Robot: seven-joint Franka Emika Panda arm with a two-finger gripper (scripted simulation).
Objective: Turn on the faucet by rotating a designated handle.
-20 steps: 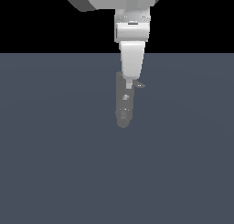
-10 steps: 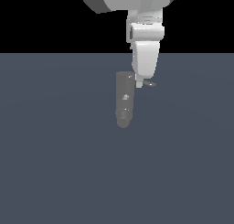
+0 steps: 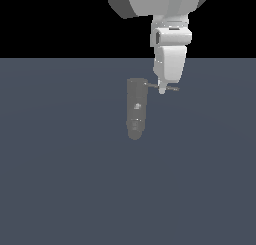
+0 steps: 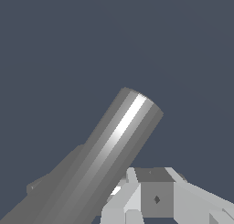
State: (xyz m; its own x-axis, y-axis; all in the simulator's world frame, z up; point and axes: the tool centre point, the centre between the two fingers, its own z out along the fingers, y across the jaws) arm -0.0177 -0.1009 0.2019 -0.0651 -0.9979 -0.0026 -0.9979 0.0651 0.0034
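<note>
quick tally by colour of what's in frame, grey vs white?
Grey: 2, the faucet and its handle
White: 1, the arm with its gripper
Total: 3

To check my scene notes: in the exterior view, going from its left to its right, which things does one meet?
faucet → handle, the thin rod sticking out sideways. The gripper's tip overlaps the rod, so it is left out.
</note>
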